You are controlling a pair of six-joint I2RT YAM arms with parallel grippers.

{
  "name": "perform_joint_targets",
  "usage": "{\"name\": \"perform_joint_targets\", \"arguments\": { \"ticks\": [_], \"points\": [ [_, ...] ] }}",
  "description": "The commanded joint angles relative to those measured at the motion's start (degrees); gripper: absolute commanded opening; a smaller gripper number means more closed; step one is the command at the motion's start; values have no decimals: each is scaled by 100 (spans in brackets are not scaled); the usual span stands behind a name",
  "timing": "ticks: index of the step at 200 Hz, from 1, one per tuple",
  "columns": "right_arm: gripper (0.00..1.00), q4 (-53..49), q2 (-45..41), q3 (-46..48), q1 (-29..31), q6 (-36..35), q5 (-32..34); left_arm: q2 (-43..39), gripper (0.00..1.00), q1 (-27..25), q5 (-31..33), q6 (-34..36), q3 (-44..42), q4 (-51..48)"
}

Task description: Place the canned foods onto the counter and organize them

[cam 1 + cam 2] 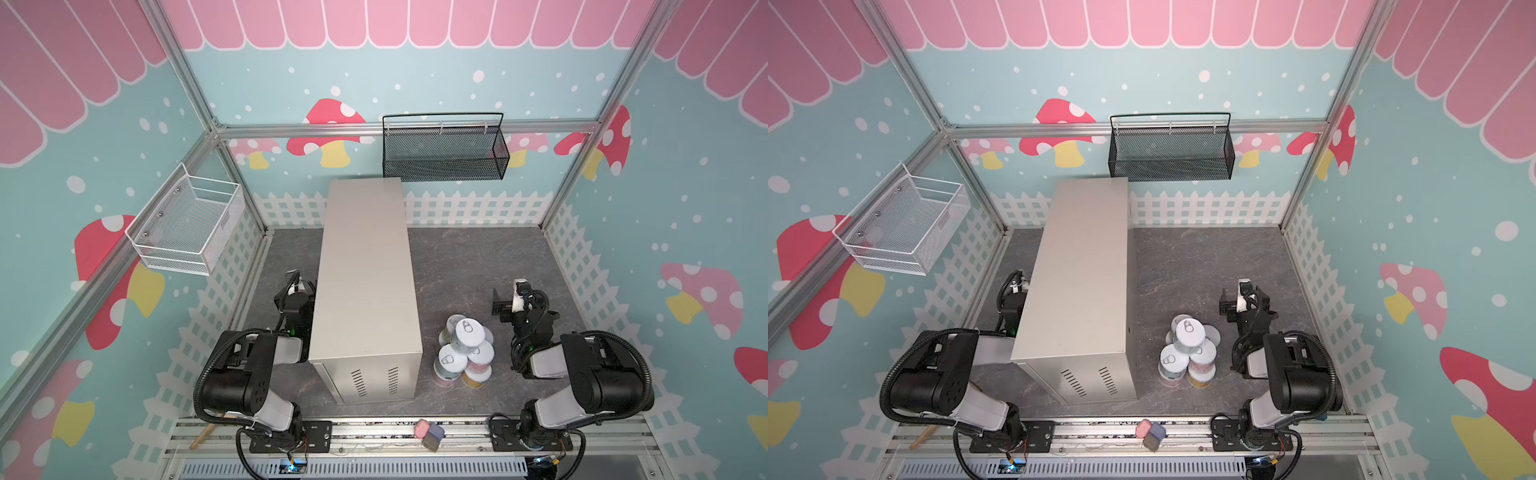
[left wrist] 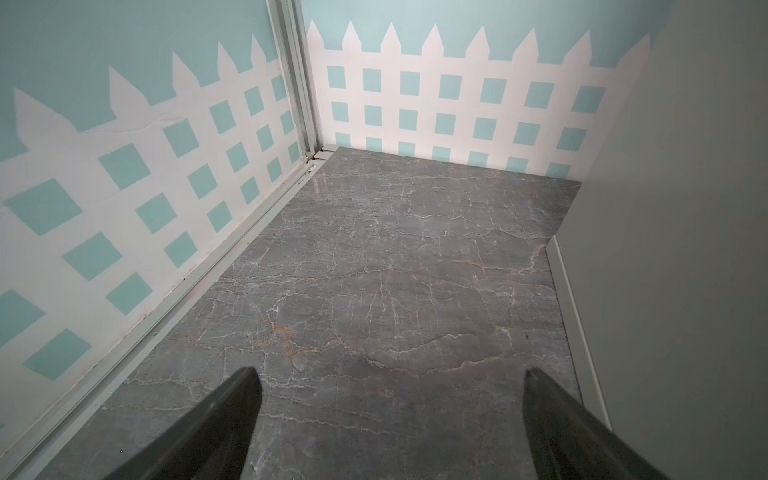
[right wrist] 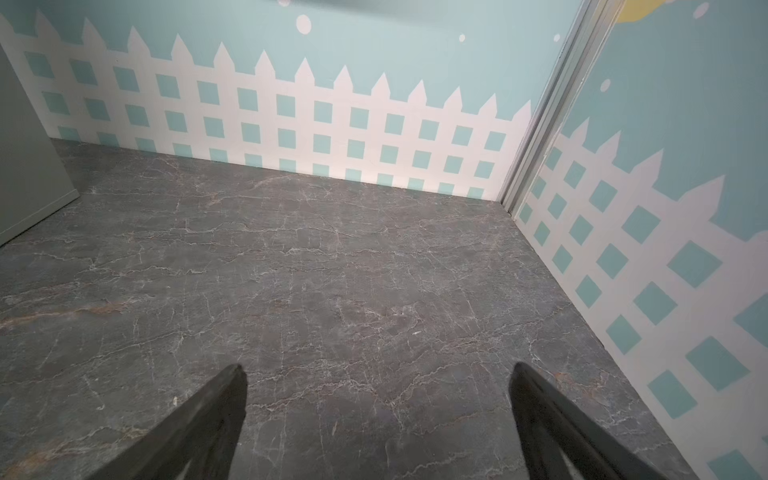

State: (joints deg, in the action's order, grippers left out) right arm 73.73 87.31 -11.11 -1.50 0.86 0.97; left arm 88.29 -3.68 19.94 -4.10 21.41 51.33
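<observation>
Counter point(image 1: 365, 266): sheet metal, beige-grey painted finish, smooth, soft satin sheen.
Canned foods point(image 1: 469, 332): silver-white metal lids, smooth, faintly shiny; pastel labels, material unclear.
Floor point(image 2: 395, 270): dark grey marbled surface, pale veining, smooth, slight gloss.
Black basket point(image 1: 444, 153): fine metal mesh on wire frame, matt.
White basket point(image 1: 187, 224): painted mesh and wire, matt.
Frame rails point(image 1: 291, 131): bare silver metal, dull sheen.
Walls point(image 1: 415, 83): printed covering, matt.

One counter point(image 1: 365, 266). Right of it, stacked cans point(image 1: 469, 331): five lids show, the full count is hidden. Two baskets: one black basket point(image 1: 444, 153) behind it, one white basket point(image 1: 187, 224) to its left.
</observation>
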Motion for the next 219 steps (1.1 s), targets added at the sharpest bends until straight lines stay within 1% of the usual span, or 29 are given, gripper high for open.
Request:
{"name": "perform_joint_targets", "arguments": {
  "ticks": [1,64,83,139,145,151,157,163,172,191,205,219],
  "points": [
    [99,166,29,-66,-8,-52,-23,4,99,-27,35,59,39,113],
    [100,149,20,-75,18,-77,8,13,99,-23,36,60,36,114],
    [99,127,25,-88,35,-161,-152,13,99,-27,26,54,52,96],
    [99,126,30,-93,45,-164,-150,4,99,-25,5,51,46,94],
    [99,125,28,-92,44,-164,-146,0,99,-20,18,62,32,124],
    [99,128,26,-93,44,-165,-142,-63,99,-46,175,53,44,116],
    [99,127,27,-93,44,-157,-145,-223,99,-67,349,-3,119,-152],
    [100,127,29,-93,44,-165,-142,-390,99,-66,343,-46,193,-487],
    [100,127,32,-92,44,-157,-146,-564,99,-97,646,-62,343,-856],
    [100,120,26,-93,40,-153,-141,-950,99,-106,1171,-272,850,-2073],
    [99,122,24,-93,44,-156,-141,-1151,99,-134,1912,-530,1202,-2783],
    [99,126,27,-92,42,-154,-141,-1339,99,-137,2578,-951,1891,-4236]
  ]
}}
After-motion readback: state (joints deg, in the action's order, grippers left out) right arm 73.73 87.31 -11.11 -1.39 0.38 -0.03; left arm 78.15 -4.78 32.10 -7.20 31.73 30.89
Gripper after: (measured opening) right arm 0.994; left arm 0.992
